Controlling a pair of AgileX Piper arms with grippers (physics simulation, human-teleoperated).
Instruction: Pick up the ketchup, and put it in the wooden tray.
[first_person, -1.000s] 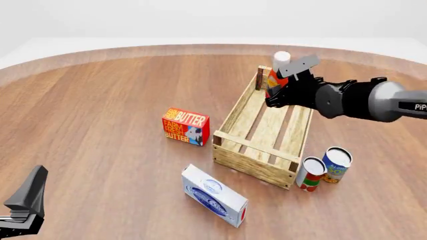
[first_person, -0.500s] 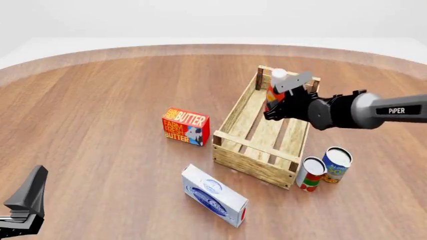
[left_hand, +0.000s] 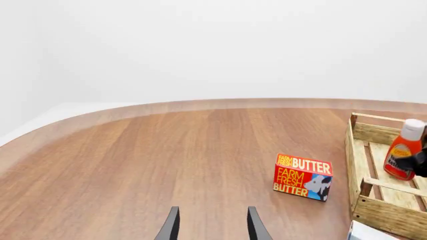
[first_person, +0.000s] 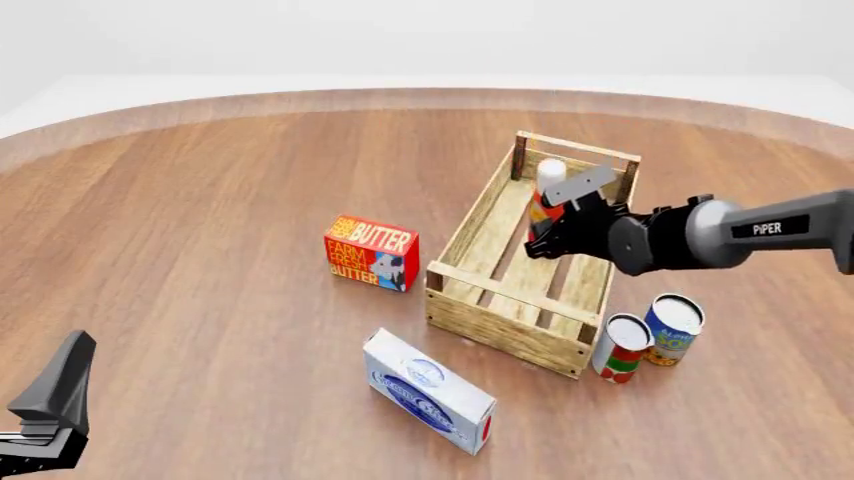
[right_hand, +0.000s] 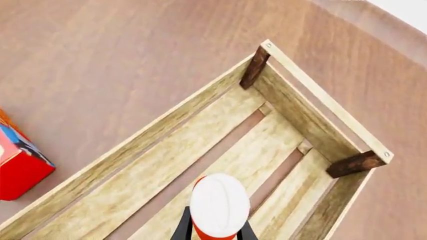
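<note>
The right gripper (first_person: 561, 222) has its jaws pinching the ketchup (first_person: 546, 195) upright, low inside the far half of the wooden tray (first_person: 458, 312), likely so it lands standing on the slats. The left gripper (left_hand: 211, 227) sits well apart from the tray, jaws spread and empty.

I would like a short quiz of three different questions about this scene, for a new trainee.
1. True or false: the right gripper holds the ketchup over the wooden tray.
2. Which item stands to the left of the tray in the front view: A) butter box, B) two cans, C) white carton?
3. Fill in: the left gripper is ____ and holds nothing.

Key: 1 true; 2 A; 3 open.
</note>
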